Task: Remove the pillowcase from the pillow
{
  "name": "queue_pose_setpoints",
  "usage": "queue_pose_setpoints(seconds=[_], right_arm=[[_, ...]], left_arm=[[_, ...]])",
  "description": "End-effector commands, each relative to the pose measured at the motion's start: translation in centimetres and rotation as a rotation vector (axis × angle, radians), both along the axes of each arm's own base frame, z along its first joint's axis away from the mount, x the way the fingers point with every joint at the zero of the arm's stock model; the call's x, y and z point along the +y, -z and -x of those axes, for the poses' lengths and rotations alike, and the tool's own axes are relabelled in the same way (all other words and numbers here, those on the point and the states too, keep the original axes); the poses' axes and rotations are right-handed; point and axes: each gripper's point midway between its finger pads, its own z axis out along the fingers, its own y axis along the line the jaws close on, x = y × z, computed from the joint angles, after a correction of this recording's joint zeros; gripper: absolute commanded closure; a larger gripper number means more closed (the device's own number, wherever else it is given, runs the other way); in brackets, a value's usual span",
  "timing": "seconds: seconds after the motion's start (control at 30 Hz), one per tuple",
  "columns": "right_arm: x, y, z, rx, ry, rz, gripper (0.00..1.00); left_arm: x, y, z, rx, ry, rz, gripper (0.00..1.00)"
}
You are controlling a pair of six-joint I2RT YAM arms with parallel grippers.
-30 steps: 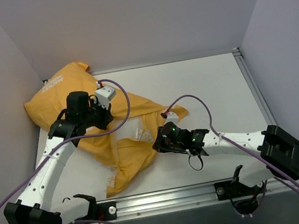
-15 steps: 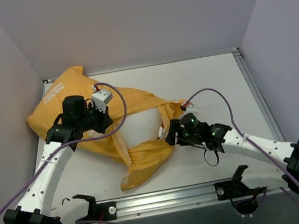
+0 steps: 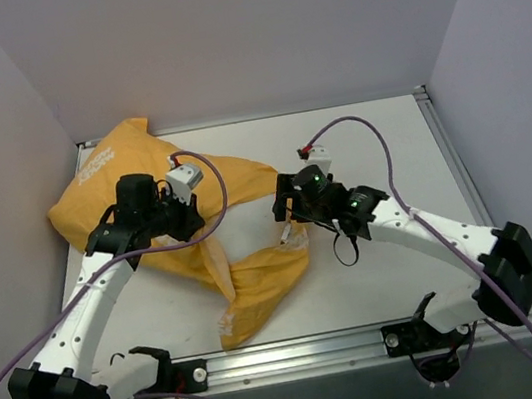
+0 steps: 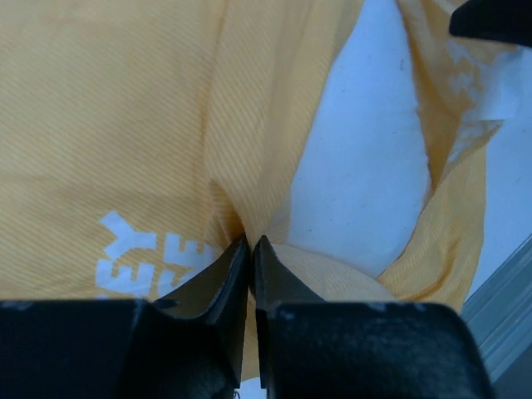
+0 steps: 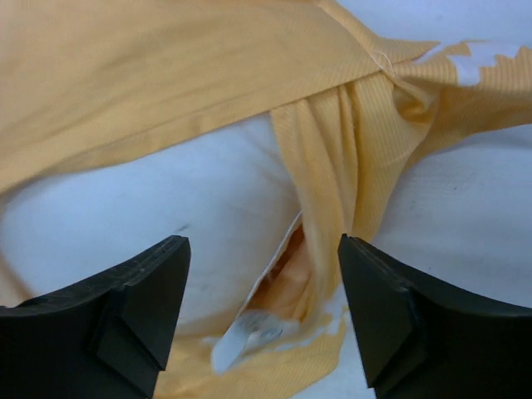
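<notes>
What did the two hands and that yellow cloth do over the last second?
The right hand let go of the pillowcase, opened wide and swung away from its base. Once released, the cloth's stretched right corner stayed about where it had been pulled, out to the right. The left hand stayed pinched shut on a fold of the pillowcase, roughly where it was.

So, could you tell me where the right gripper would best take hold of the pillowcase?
Probably the bunched orange band of the pillowcase ahead of the open right gripper, coming from above with a finger each side. It is gathered into a narrow fold the jaws can span.
</notes>
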Motion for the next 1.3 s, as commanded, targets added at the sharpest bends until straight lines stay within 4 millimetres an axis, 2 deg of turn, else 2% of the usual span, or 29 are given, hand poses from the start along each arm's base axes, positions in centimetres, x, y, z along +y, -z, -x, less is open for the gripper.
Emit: queue_pose_setpoints(seconds=[0.0,0.03,0.07,0.1,0.13,0.17,0.2,0.23,0.27,0.3,0.37,0.4,0.43,0.47,0.5,0.57,0.6,0.67,0.7,0.73,0.8,0.83,0.93,0.97,1.07,1.1,1.17,1.2,1.27], right_arm=[[-1.8,6.5,-0.9,0.094,0.046,0.148,0.29],[-2.1,8.1,-1.1,0.128,0.052,0.163,0.35],[-1.7,8.5,-1.3,0.129,0.044,0.139,0.40],[-2.1,10.0,-0.9,0.150,0.039,0.149,0.58],[-2.3,10.7,-1.0,0.162,0.041,0.142,0.71],[-1.3,10.5,-1.4,0.142,0.017,0.091,0.83],[-1.1,10.5,-1.4,0.138,0.006,0.077,1.00],[-0.8,10.5,-1.3,0.139,-0.007,0.065,1.00],[-0.3,9.9,-1.6,0.120,-0.018,0.043,1.00],[0.2,9.4,-1.5,0.114,-0.038,0.023,1.00],[0.8,8.1,-1.6,0.081,-0.046,-0.013,1.00],[0.9,7.8,-1.6,0.076,-0.049,-0.030,1.00],[1.0,7.4,-1.6,0.071,-0.044,-0.051,1.00],[1.1,7.4,-1.5,0.066,-0.043,-0.069,1.00],[1.2,7.2,-1.5,0.063,-0.042,-0.084,1.00],[1.5,7.0,-1.4,0.059,-0.048,-0.126,1.00],[1.2,6.9,-1.6,0.055,-0.034,-0.137,1.00],[1.5,6.7,-1.3,0.067,-0.059,-0.186,1.00],[1.0,6.6,-1.6,0.066,-0.048,-0.195,1.00],[0.7,6.6,-1.7,0.071,-0.045,-0.196,1.00],[0.2,6.7,-1.6,0.086,-0.041,-0.202,1.00],[-0.2,6.7,-1.9,0.090,-0.030,-0.209,1.00],[-0.8,7.1,-1.8,0.111,-0.018,-0.249,1.00],[-0.5,6.9,-1.8,0.108,-0.030,-0.266,1.00],[-0.6,7.7,-1.7,0.133,-0.024,-0.271,1.00],[-0.6,7.9,-1.5,0.144,-0.023,-0.274,1.00],[-0.8,8.4,-1.1,0.158,-0.014,-0.284,1.00],[-1.1,8.1,-1.0,0.153,-0.006,-0.294,1.00],[-1.6,8.8,-0.3,0.172,0.019,-0.315,1.00]], left_arm=[[1.2,-1.4,-2.3,-0.090,-0.076,-0.059,0.83],[1.7,-0.9,-2.8,-0.102,-0.072,-0.110,0.68],[2.2,-0.3,-3.2,-0.110,-0.067,-0.155,0.64],[3.5,0.8,-4.2,-0.132,-0.069,-0.262,0.59],[4.1,1.3,-4.6,-0.138,-0.067,-0.312,0.53],[4.5,1.5,-5.0,-0.145,-0.055,-0.351,0.41],[4.6,1.4,-5.2,-0.150,-0.035,-0.378,0.35],[4.6,1.4,-4.8,-0.130,-0.004,-0.398,0.31],[3.8,-1.1,-5.1,-0.171,0.009,-0.367,0.26],[3.0,-2.6,-4.8,-0.188,0.037,-0.336,0.18],[0.4,-6.0,-3.1,-0.229,0.140,-0.244,0.04],[-0.8,-9.3,-2.9,-0.301,0.168,-0.203,0.03],[-1.6,-10.6,-2.4,-0.333,0.209,-0.190,0.03],[-3.4,-11.8,-1.5,-0.362,0.270,-0.164,0.03],[-4.2,-13.8,-1.1,-0.408,0.296,-0.145,0.03],[-5.9,-13.5,-0.3,-0.406,0.370,-0.172,0.07],[-7.9,-13.2,1.1,-0.413,0.445,-0.186,0.10],[-9.8,-11.3,2.1,-0.397,0.526,-0.256,0.11],[-12.0,-9.3,4.3,-0.382,0.649,-0.297,0.12],[-12.8,-8.2,5.3,-0.376,0.709,-0.318,0.15],[-14.3,-5.9,6.6,-0.339,0.807,-0.334,0.26],[-14.3,-4.6,6.9,-0.316,0.835,-0.344,0.36],[-14.8,-2.4,7.7,-0.304,0.943,-0.368,0.37],[-14.9,-1.5,8.1,-0.293,0.973,-0.383,0.35],[-16.3,0.3,8.1,-0.318,1.027,-0.466,0.31],[-17.1,1.0,7.4,-0.319,1.025,-0.478,0.32],[-18.0,1.1,6.2,-0.331,1.013,-0.484,0.41],[-18.9,0.8,5.3,-0.354,1.008,-0.476,0.43],[-19.5,0.8,4.5,-0.349,1.010,-0.441,0.46]])
